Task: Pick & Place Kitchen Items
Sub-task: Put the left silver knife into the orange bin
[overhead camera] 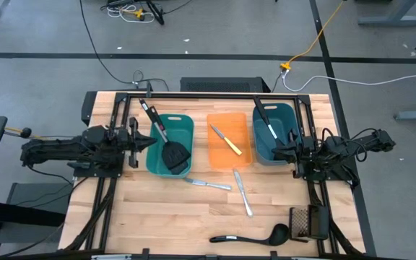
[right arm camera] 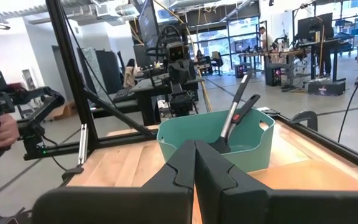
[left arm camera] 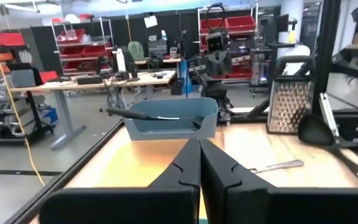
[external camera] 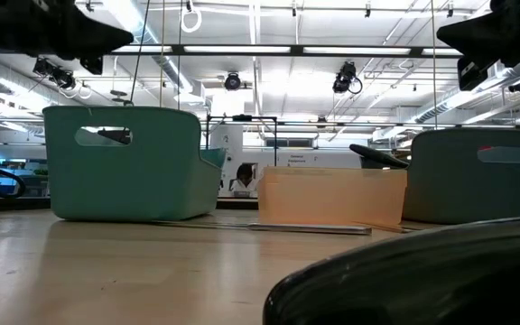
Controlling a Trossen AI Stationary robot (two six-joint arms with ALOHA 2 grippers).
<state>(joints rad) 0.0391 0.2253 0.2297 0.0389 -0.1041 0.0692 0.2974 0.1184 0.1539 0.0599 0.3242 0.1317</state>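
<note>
Both arms hover empty between picks. The left gripper (overhead camera: 152,141) hangs at the outer side of the light teal plastic bin (overhead camera: 159,160), its fingers pressed together on nothing; the right gripper (overhead camera: 274,150) sits over the darker teal bin (overhead camera: 287,112), likewise closed and empty.

A black slotted spatula (overhead camera: 173,154) already lies in the light teal bin, a yellow-handled knife (overhead camera: 226,140) in the orange bin (overhead camera: 218,160), and a black-handled utensil (overhead camera: 264,120) in the darker bin. Two small silver knives (overhead camera: 208,184) (overhead camera: 243,193) and a black ladle (overhead camera: 255,235) remain on the wooden tabletop (overhead camera: 157,209).

The next move probably calls for one gripper to open, descend over a flat knife and pinch its thin handle.

In the low view a dark blurred shape fills the foreground, and the knives are barely visible.
</note>
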